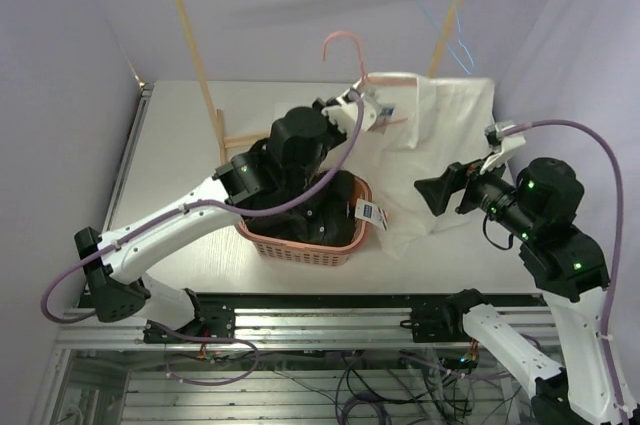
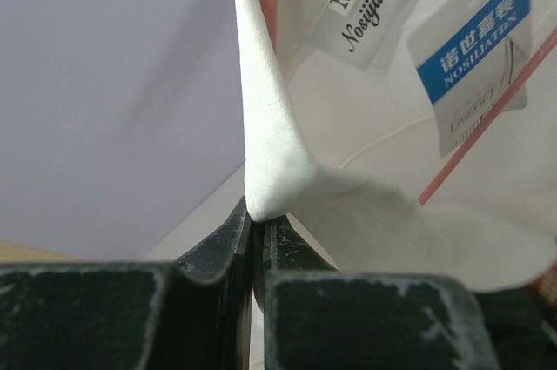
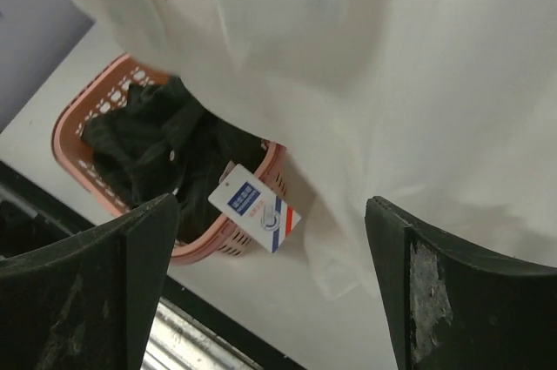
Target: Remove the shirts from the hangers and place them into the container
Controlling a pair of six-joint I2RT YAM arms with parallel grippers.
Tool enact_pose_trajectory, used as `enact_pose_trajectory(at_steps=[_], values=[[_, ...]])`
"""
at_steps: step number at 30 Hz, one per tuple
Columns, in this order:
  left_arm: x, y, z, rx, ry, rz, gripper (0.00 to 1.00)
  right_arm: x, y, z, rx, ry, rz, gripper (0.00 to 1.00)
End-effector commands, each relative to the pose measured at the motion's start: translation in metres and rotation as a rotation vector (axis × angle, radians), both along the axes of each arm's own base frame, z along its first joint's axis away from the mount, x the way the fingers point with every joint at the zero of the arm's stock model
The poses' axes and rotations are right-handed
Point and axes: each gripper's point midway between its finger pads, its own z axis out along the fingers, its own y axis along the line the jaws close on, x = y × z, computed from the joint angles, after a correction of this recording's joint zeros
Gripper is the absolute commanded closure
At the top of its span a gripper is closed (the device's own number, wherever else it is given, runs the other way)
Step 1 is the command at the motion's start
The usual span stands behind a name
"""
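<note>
**White shirt held up, hanger not out yet**

My left gripper (image 2: 257,222) has its jaws pinched shut on the collar edge of the cream-white shirt (image 1: 440,135); my right gripper (image 1: 432,195) has its jaws wide and holds nothing. In the top view the shirt hangs at about 2 o'clock from the pink basket (image 1: 300,247); the dark shirt (image 3: 148,144) lies inside the basket.

The pink hanger (image 1: 345,40) is not out of the white shirt yet; I think it could snag, or ride into the basket too. My pinch is on a thin fold; it could slip. The shirt is bigger than the basket; it could spill over the rim.

The top view shows the hanger hook and both arms; my left wrist view shows only the pinch, the neck label (image 2: 365,13), a blue-and-white swing tag and a bit of pink wire; my right wrist view shows a white tag (image 3: 254,207) over the basket rim.
</note>
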Motion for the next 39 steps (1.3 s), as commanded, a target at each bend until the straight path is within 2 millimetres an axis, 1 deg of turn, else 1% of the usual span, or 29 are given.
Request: enact_pose_trajectory(at_steps=[1,3,6,10,17,21,22,24,26,29,33,34,35,36,37,38,39], values=[[-0.001,0.000,0.068,-0.228,-0.015,0.033,0.93,0.003,0.016,-0.008,0.056,-0.013,0.066,0.11],[0.000,-0.002,0.076,-0.234,-0.008,0.038,0.93,0.011,0.008,-0.012,0.042,-0.028,0.008,0.10],[-0.002,0.000,0.087,-0.250,-0.008,0.035,0.93,0.022,-0.006,-0.017,0.019,-0.049,-0.080,0.06],[-0.006,0.004,0.088,-0.263,-0.008,0.032,0.93,0.035,-0.026,-0.016,-0.004,-0.091,-0.205,0.04],[-0.010,0.008,0.086,-0.266,0.005,0.021,0.93,0.057,-0.037,-0.025,-0.024,-0.124,-0.302,0.03],[-0.015,0.011,0.091,-0.286,0.010,0.001,0.93,0.066,-0.047,-0.025,-0.006,-0.138,-0.377,0.03],[-0.017,0.011,0.093,-0.293,0.011,-0.004,0.93,0.068,-0.047,-0.023,0.004,-0.144,-0.390,0.03],[-0.019,0.011,0.094,-0.302,0.019,-0.015,0.93,0.075,-0.044,-0.032,0.011,-0.134,-0.388,0.03],[-0.021,0.011,0.094,-0.309,0.027,-0.026,0.93,0.084,-0.038,-0.033,0.036,-0.133,-0.379,0.03],[-0.023,0.010,0.090,-0.313,0.037,-0.035,0.93,0.098,-0.030,-0.034,0.057,-0.124,-0.370,0.03],[-0.024,0.009,0.083,-0.314,0.051,-0.041,0.93,0.114,-0.020,-0.033,0.081,-0.125,-0.355,0.07],[-0.025,0.008,0.082,-0.314,0.053,-0.043,0.93,0.117,-0.020,-0.033,0.079,-0.126,-0.355,0.10],[-0.024,0.008,0.081,-0.311,0.055,-0.042,0.93,0.119,-0.019,-0.033,0.073,-0.125,-0.353,0.19],[-0.024,0.007,0.079,-0.307,0.056,-0.041,0.93,0.121,-0.019,-0.036,0.061,-0.115,-0.354,0.32],[-0.023,0.007,0.076,-0.297,0.057,-0.036,0.93,0.123,-0.019,-0.035,0.049,-0.109,-0.358,0.51],[-0.022,0.007,0.072,-0.284,0.060,-0.030,0.93,0.123,-0.022,-0.031,0.039,-0.109,-0.369,0.77],[-0.020,0.008,0.067,-0.268,0.059,-0.020,0.93,0.122,-0.026,-0.029,0.030,-0.102,-0.392,0.99]])
